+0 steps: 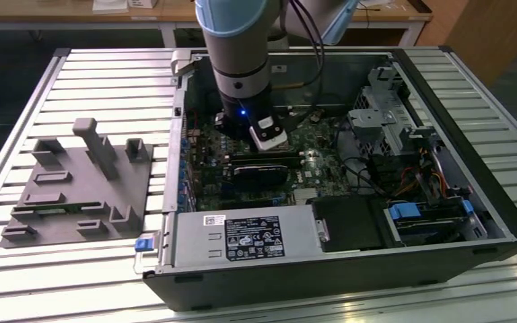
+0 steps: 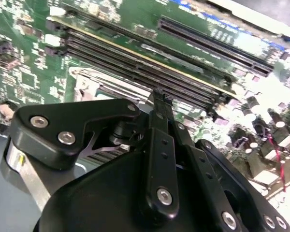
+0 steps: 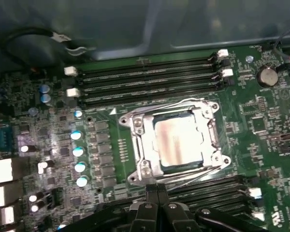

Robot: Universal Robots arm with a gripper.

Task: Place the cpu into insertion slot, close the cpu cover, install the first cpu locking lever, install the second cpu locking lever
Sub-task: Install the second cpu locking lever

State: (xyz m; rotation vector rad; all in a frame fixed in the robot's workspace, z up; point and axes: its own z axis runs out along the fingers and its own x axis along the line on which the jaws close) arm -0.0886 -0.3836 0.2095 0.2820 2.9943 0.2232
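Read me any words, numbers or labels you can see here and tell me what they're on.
Black label on the grey box: print too small to read.
White sticker beside it: unreadable.
Green circuit board: markings blurred.
cpu: no legible text.

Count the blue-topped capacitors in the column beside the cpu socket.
5 in the first wrist view, in one column between the cpu cover and the board's edge connectors. More may lie hidden elsewhere.
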